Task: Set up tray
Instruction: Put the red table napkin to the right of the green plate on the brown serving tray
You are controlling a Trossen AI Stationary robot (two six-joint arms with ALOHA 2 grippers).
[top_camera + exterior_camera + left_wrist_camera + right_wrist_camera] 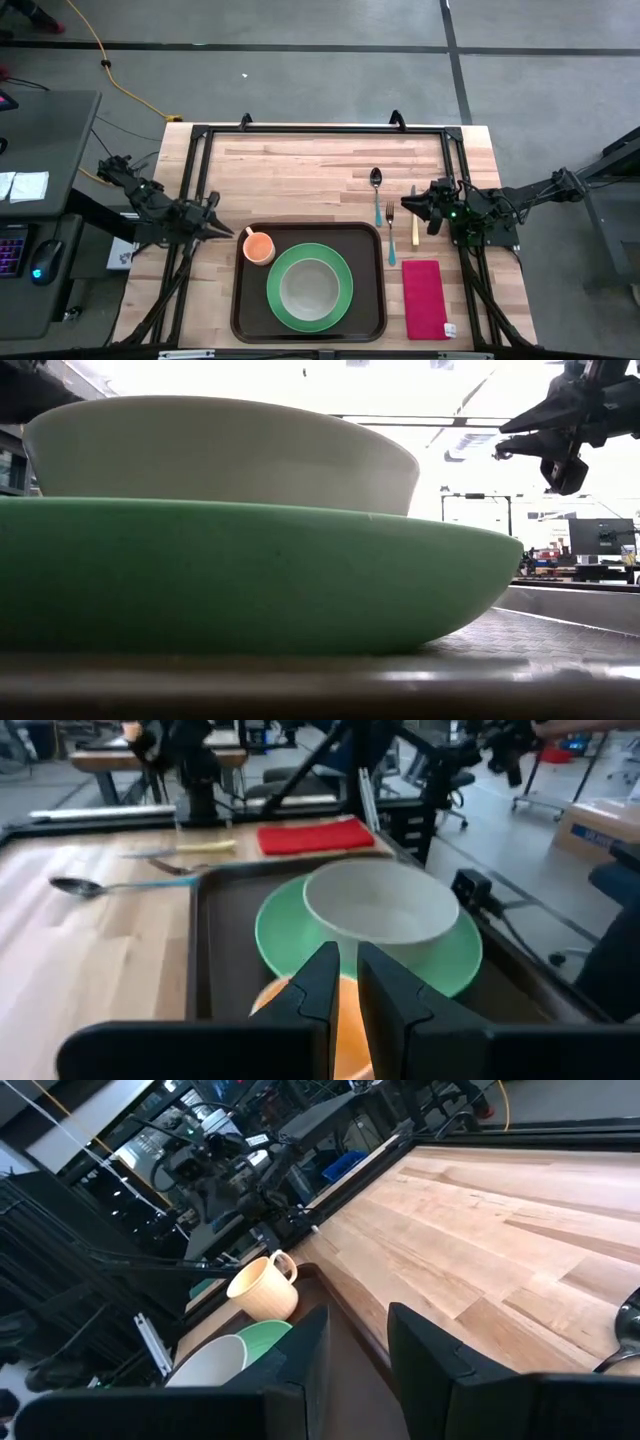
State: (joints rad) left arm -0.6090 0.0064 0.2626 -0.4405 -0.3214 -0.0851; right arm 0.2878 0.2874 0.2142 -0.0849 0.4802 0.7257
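**Brown tray loaded at the table's near edge**

Dark brown tray (370, 300) lay on the wooden table (300, 170), toward the front edge, between the two arms. On it sat a green plate (345, 300) carrying a white bowl (308, 287); an orange cup (259, 247) stood in the tray's back left corner, just beside the plate.

Left gripper (228, 231) hung at the tray's left side, close to the cup; its fingers (318, 982) showed only a narrow gap, nothing between them.

Right gripper (408, 204) hovered above the cutlery right of the tray, fingers (300, 1355) parted moderately and empty.

Right of the tray lay a spoon (376, 190) and fork (391, 235), both teal-handled, then a yellow-handled knife (415, 230). A red napkin (425, 298) lay nearer the front, apart from the tray.
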